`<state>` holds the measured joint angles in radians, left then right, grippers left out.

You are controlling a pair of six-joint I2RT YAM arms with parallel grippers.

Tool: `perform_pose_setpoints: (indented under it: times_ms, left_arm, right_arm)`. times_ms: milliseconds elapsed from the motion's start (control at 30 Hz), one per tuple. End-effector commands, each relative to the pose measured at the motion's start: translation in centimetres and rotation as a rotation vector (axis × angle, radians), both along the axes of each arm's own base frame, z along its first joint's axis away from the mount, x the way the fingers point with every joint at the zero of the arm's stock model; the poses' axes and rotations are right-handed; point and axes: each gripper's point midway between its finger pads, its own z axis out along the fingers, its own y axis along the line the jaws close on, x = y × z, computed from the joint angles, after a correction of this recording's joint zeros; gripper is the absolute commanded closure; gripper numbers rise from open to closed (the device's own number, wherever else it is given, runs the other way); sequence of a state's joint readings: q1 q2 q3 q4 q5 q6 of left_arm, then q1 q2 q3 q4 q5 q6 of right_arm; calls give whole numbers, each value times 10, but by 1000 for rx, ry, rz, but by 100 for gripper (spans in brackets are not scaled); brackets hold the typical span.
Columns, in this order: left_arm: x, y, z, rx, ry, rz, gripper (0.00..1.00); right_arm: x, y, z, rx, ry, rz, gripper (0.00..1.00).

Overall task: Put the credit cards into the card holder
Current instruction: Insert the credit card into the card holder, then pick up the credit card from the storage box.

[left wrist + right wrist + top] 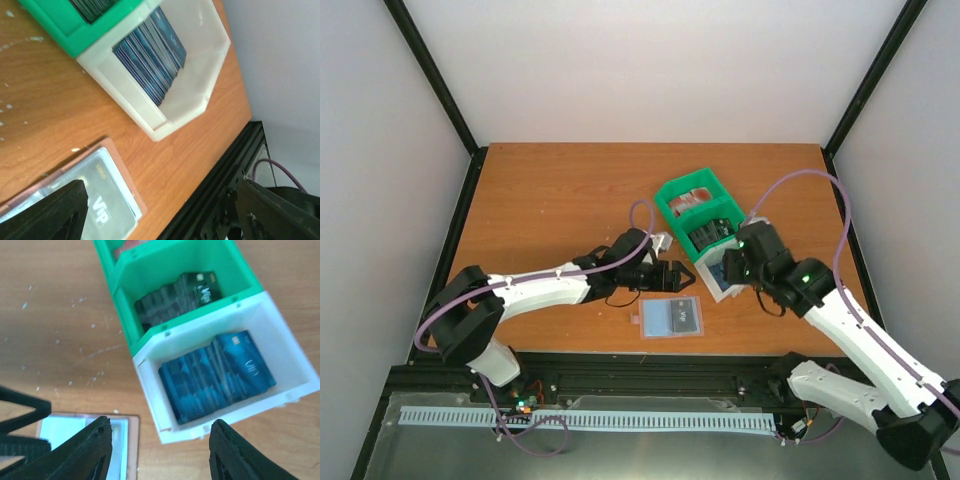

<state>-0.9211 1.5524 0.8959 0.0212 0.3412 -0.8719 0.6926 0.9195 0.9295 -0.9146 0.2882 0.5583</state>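
card holder (660, 320) lies open and flat on the tabletop (550, 200), just on the near side of the tray (668, 196), close to its white end but not touching. grey-blue inside faces up, tan-pink edge shows all round. long axis runs left-right, roughly along the tabletop's near edge, i.e. across the tray's own line

one dark grey card (102, 210) sits on the holder half nearer the tray's white end, long side across the holder. "Vip" reads clearly on it, plus a small gold mark I can't make out. can't tell if it's tucked in a slot or just lying on top

tray runs diagonally, green end far, white end near. three compartments:
- far green: red-and-white cards (692, 200)
- middle green: dark cards (175, 297), packed on edge and leaning, "Vip" on the front one
- white end: blue cards (217, 375), packed on edge, fanned; a pale logo on the front one, unreadable

left claw (165, 220) hangs between the tray's white end and the holder, fingers spread wide, nothing in them

right claw (160, 460) hangs above the near rim of the tray's white compartment, fingers well apart, empty
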Motion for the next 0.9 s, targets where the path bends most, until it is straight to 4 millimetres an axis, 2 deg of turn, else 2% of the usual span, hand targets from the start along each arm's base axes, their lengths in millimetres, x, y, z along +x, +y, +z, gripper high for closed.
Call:
perform_pose_setpoints:
  times_ms: [0, 100, 167, 300, 667, 867]
  left_arm:
    - [26, 0, 4, 24, -13, 89, 17]
    - [37, -6, 1, 25, -6, 93, 17]
    - [44, -12, -1, 30, -12, 83, 17]
    - [54, -21, -8, 47, -22, 68, 17]
    - [57, -47, -43, 45, 38, -17, 18]
    - [62, -54, -54, 56, 60, -9, 18]
  right_arm:
    - [28, 0, 13, -26, -6, 153, 46]
    - [47, -14, -3, -69, 83, 120, 43]
    - [59, -31, -24, -121, 168, 61, 43]
    - [73, -57, -50, -130, 253, -29, 43]
    - [82, -67, -116, -103, 395, -123, 48]
    - [101, -74, -135, -136, 394, -163, 50]
